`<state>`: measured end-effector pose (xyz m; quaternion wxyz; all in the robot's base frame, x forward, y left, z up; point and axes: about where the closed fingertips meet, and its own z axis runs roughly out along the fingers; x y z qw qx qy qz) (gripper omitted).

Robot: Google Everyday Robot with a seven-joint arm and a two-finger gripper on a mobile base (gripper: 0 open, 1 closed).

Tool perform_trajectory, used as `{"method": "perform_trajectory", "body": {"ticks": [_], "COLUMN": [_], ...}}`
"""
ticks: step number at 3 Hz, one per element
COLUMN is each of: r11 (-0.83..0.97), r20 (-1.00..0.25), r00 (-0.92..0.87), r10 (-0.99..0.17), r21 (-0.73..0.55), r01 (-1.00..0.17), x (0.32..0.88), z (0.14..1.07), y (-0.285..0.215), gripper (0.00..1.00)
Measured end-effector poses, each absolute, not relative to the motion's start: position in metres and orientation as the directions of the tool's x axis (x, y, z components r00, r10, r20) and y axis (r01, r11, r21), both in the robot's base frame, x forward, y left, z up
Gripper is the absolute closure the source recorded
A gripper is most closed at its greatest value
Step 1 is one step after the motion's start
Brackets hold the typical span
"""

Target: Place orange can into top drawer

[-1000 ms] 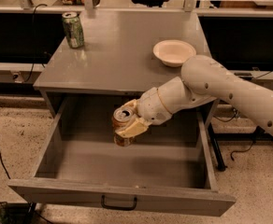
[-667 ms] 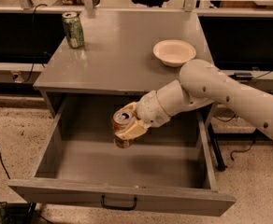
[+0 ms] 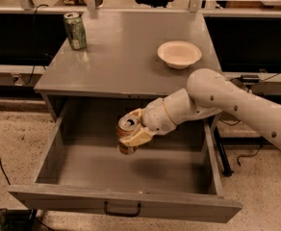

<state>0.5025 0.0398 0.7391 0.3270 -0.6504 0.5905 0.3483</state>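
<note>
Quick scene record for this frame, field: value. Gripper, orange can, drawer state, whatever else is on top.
gripper: gripper over the open drawer, left of centre, opening around the can
orange can: orange can between the gripper fingers, silver top tilted toward the camera, apparently above the drawer floor
top drawer: top drawer pulled out, nothing seen lying in it
cabinet top: cabinet top carries two items
green can: green can upright at the back left corner
white bowl: white bowl on the right side
task status: can being released
</note>
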Motion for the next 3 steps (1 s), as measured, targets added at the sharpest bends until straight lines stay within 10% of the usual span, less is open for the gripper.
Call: {"method": "perform_trajectory", "body": {"ticks": [3], "r11": [-0.092], "r20": [-0.850], "r00": [0.062], "r10": [-0.522], "r21": [-0.017], "r01": [-0.996], "x": [0.5012], "z": [0.7349], "y": [0.0423], "gripper": [0.04]}}
